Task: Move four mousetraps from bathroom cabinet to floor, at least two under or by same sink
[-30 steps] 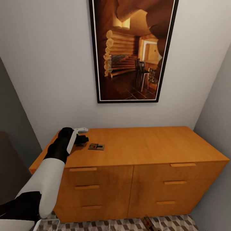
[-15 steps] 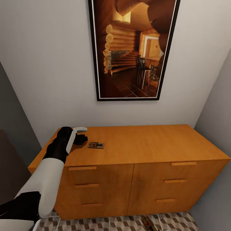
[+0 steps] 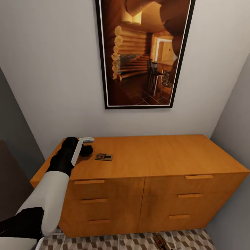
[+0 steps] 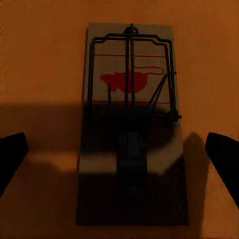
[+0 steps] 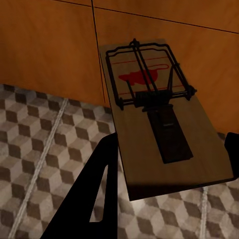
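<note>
Pale grey walls (image 3: 52, 76) met in a narrow alcove, where a tall black-framed picture (image 3: 144, 52) of a log-cabin interior hung.

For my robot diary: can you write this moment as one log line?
left gripper: open, at mousetrap on cabinet | right gripper: shut on second mousetrap above bathroom floor

One mousetrap (image 3: 104, 157) is laid flat on top of the cabinet (image 3: 156, 159), toward its left end, just right of the left gripper (image 3: 91, 150), whose fingers (image 4: 12, 149) are set apart on either side of it. A second mousetrap (image 5: 159, 127) is held by the right gripper (image 5: 169, 164) above the bathroom floor (image 5: 35, 149), before the cabinet's drawer fronts. A framed picture (image 3: 144, 53) is hung on the wall behind the cabinet.
</note>
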